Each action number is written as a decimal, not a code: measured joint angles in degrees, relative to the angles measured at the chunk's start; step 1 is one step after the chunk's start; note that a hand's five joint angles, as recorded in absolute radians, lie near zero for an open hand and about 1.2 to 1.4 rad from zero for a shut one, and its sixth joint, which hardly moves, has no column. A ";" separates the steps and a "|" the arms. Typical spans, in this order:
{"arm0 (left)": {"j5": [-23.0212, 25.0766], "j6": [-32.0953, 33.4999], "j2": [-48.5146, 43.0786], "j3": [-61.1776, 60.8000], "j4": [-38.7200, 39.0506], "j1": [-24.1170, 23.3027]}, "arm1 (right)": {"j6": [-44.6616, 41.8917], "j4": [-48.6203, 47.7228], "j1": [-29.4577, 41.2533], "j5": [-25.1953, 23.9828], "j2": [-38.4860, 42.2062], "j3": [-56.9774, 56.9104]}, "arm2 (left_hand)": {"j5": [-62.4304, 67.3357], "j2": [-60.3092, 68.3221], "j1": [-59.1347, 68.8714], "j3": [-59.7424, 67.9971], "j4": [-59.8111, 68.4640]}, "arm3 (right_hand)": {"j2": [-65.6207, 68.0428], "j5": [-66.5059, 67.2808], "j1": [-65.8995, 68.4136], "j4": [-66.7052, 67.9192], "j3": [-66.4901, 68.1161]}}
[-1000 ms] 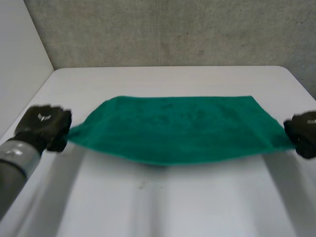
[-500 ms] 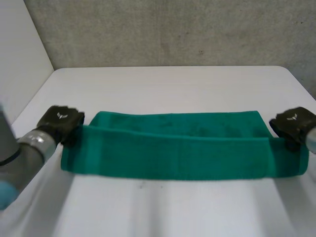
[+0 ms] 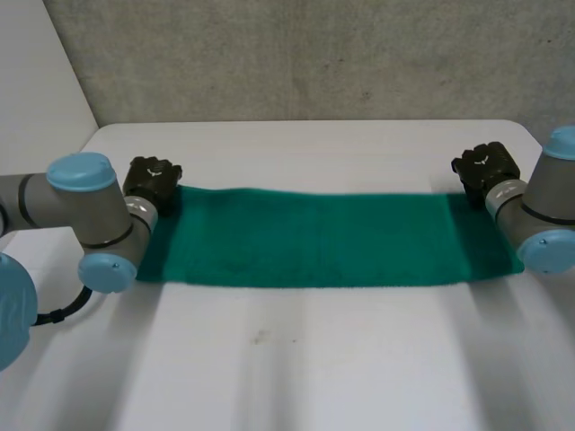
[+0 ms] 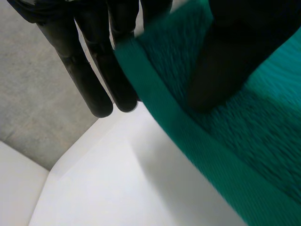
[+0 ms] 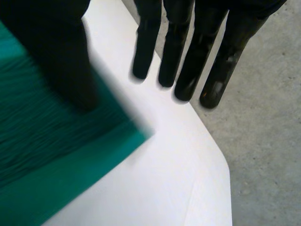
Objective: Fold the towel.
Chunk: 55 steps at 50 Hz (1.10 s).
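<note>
The green towel [image 3: 314, 238] lies flat on the white table [image 3: 305, 359] as a long folded strip. My left hand [image 3: 153, 178] is at its far left corner. In the left wrist view the fingers [image 4: 89, 70] are straight, the towel's hem [image 4: 155, 108] lies against one of them, and the thumb rests on the cloth. My right hand [image 3: 485, 166] is at the far right corner. Its fingers [image 5: 188, 56] are straight and stand off the towel [image 5: 47, 155] over bare table, with the thumb above the corner.
Both forearms lie low along the towel's short ends. A grey wall [image 3: 314, 54] rises behind the table's far edge, and a white side wall [image 3: 36, 108] stands to the left.
Both hands carried the towel's near edge away from me and laid it on the far edge, folding it in half. Their fingers have since straightened and let go of the corners.
</note>
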 measured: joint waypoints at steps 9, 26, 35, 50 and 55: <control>0.33 2.39 1.99 -3.90 4.84 -2.68 | 7.92 -2.36 0.92 4.18 0.17 -2.82 | -38.83 -40.86 -38.34 -40.44 -40.88 | -26.85 -28.41 -21.49 -28.06 -27.87; -0.27 2.39 20.37 -25.28 6.38 -3.56 | 16.99 0.67 -2.10 -1.92 -22.59 22.79 | -38.87 -40.86 -38.34 -40.44 -40.88 | -26.85 -28.41 -21.49 -28.06 -27.88; -0.06 -0.20 26.99 -36.78 7.81 -3.43 | 15.99 3.12 -7.43 -6.83 -24.94 34.93 | -38.83 -40.86 -38.34 -40.44 -40.88 | -20.12 -22.68 -16.37 -21.63 -20.10; -0.12 -1.48 27.05 -38.70 8.72 -3.41 | 11.88 -0.37 -11.91 -4.34 -18.60 33.24 | -38.83 -40.86 -38.35 -40.44 -40.88 | 27.81 22.68 22.38 26.54 27.40; -0.14 -1.45 27.12 -38.98 8.70 -3.43 | 7.66 -0.79 -15.03 -0.12 -17.89 31.69 | -38.84 -40.86 -38.34 -40.44 -40.88 | 27.81 23.01 22.38 26.66 27.43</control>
